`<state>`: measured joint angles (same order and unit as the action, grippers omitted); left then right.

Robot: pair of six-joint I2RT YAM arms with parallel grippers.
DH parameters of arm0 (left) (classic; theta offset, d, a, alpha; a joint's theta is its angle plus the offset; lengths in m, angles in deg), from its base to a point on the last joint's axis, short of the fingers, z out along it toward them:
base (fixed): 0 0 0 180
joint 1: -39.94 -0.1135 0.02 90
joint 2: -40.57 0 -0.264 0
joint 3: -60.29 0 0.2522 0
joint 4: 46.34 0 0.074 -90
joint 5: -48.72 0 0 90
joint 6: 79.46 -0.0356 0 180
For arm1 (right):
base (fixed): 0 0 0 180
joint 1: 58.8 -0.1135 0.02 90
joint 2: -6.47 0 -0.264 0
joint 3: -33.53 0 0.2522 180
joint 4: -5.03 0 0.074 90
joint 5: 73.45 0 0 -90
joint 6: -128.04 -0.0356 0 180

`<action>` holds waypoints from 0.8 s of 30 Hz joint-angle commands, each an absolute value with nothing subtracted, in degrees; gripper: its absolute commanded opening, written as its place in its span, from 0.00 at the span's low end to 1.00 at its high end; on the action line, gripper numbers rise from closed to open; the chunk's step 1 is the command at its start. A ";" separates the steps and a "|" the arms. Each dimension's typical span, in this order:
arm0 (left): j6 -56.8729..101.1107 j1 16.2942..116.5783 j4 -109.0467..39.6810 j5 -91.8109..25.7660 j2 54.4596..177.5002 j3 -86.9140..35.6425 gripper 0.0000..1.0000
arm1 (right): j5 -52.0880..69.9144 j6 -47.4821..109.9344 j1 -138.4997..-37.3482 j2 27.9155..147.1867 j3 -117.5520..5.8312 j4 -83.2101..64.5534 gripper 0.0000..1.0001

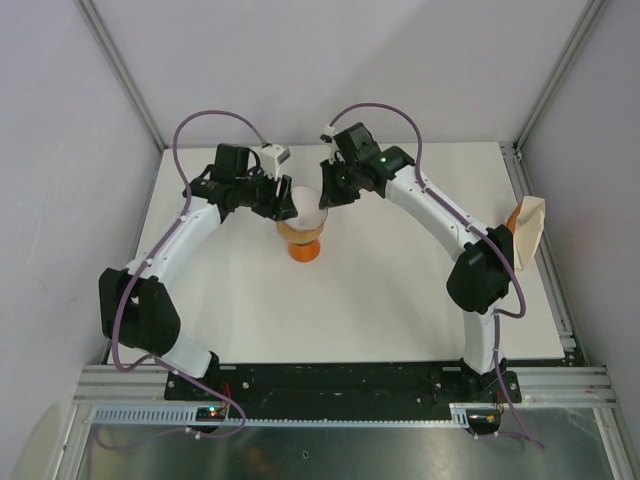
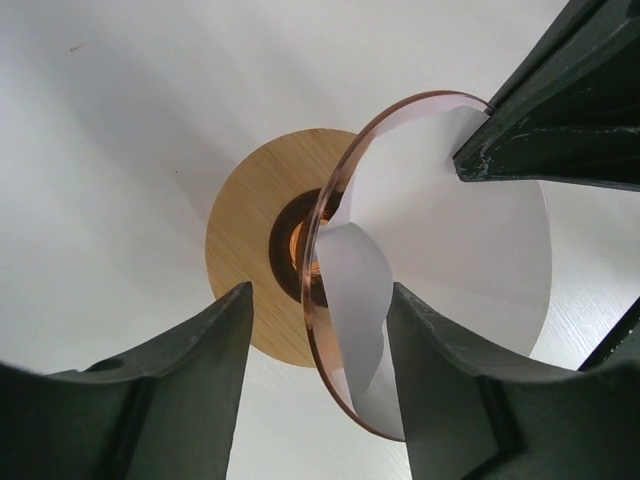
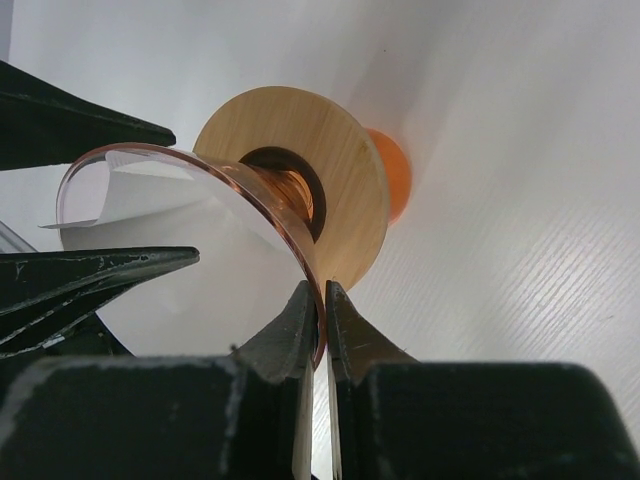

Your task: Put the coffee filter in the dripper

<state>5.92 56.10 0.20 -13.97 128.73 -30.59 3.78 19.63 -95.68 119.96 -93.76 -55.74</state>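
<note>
The dripper, a clear pinkish funnel, sits in the tan ring of the orange stand at the table's middle back. The white coffee filter lies inside the dripper, one edge curling at the rim. My left gripper is open and straddles that rim and the curled filter edge. My right gripper is shut on the dripper's rim from the opposite side. In the right wrist view the filter lines the funnel, and the left gripper's fingers stand at its left.
The stand's tan ring and its orange base are under the funnel. A tan holder with paper filters stands at the table's right edge. Grey walls and metal frame rails enclose the white table.
</note>
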 commanded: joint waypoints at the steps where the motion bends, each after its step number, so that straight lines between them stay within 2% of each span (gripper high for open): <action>1: 4.68 56.02 0.88 -15.76 127.91 -32.95 0.62 | 4.91 20.99 -95.68 121.36 -95.57 -60.96 0.08; 4: 4.51 56.03 1.00 -16.03 127.35 -32.97 0.64 | 4.87 20.92 -96.01 121.01 -96.32 -60.77 0.17; 9: 4.36 55.94 1.12 -17.03 126.52 -33.41 0.66 | 4.49 21.05 -96.36 120.84 -97.76 -60.76 0.24; 24: 3.88 55.34 1.22 -18.01 125.64 -34.26 0.67 | 4.69 21.30 -96.62 120.45 -99.60 -60.74 0.32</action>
